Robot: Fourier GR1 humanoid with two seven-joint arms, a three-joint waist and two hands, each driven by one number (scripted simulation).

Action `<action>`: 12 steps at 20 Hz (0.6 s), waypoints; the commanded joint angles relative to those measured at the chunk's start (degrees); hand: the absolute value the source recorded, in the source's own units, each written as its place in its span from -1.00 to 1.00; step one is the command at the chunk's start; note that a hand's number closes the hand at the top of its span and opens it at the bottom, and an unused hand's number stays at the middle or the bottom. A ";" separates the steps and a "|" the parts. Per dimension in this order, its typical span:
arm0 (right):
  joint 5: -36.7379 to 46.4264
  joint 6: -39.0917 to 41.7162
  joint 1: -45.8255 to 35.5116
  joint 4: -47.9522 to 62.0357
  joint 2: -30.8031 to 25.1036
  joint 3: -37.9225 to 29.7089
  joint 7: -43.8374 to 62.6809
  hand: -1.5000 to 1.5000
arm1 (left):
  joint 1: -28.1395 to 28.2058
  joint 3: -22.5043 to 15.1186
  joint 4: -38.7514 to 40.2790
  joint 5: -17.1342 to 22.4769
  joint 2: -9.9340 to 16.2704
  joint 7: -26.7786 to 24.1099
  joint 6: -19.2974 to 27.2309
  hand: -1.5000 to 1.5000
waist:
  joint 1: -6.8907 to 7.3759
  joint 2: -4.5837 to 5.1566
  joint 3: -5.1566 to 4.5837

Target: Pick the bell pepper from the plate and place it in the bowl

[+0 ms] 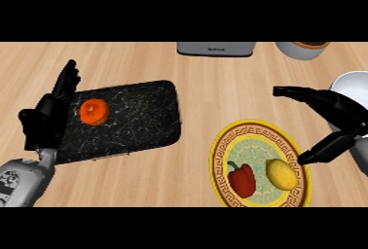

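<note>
A red bell pepper (242, 179) lies on the left part of a yellow-rimmed patterned plate (223, 148), beside a yellow lemon (281, 174). The white bowl (354, 83) shows at the right edge, partly cut off. My right hand (336, 113) hovers between bowl and plate, fingers spread open, thumb tip near the plate's right rim; it holds nothing. My left hand (49, 113) rests open at the left, fingers up, over the edge of the black board.
A black marbled cutting board (137, 121) carries an orange fruit (94, 111). At the back stand a grey appliance (215, 48) and a white cup-like container (302, 49). The counter is light wood.
</note>
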 commanded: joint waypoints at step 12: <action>23.75 1.22 -10.49 -5.10 -2.32 17.13 -3.62 -1.00 | 3.06 0.52 -2.44 -2.98 -2.45 1.08 1.51 0.00 | -1.50 -0.61 -0.23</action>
